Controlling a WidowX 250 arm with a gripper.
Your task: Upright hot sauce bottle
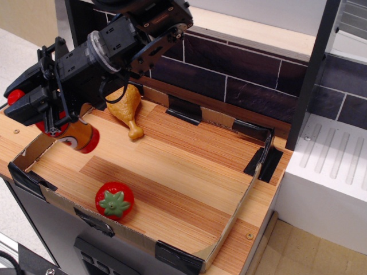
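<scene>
My black gripper (40, 109) is at the left edge of the cardboard tray and is shut on the hot sauce bottle (77, 135). The bottle is glossy red with an orange-yellow label band and white ovals. It hangs tilted above the tray's left part, base pointing down and to the right, its red cap (15, 97) poking out up and to the left beyond the fingers. The arm hides the bottle's middle.
A low cardboard tray (235, 215) with black tape at its corners lies on the wooden counter. A red tomato with a green star top (114, 201) sits near the tray's front wall. A toy chicken drumstick (127, 107) lies at the back left. Dark tiled wall behind.
</scene>
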